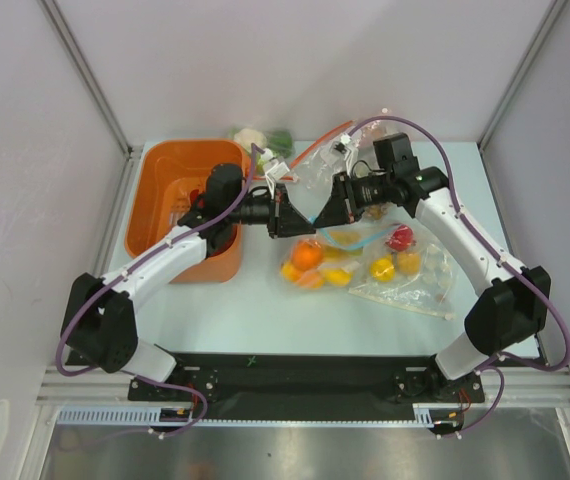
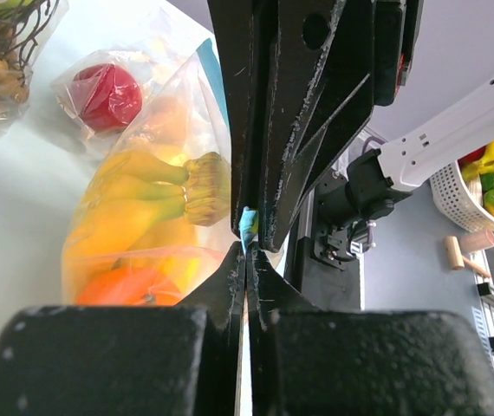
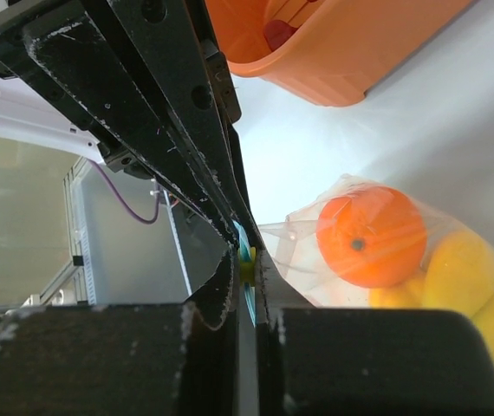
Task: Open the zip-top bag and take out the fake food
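Grey walls stand on three sides of me. The table is pale and smooth, with a black bar along my near edge.

A big orange tub sits at 10 o'clock on the table. My left arm reaches over its near corner.

The bag lies close to the middle of the table. Its top is lifted up between my two hands. My left hand comes in from 9 o'clock and my right hand from 3 o'clock. They meet tip to tip. Both are pinched tight on the bag's blue strip, one on each side of it.

The fruit is inside the bag. I see an orange and yellow bananas pressed against the clear plastic.

A second bag with a red apple lies at 3 o'clock, touching the first. A third bag with a red strip is at 12 o'clock.
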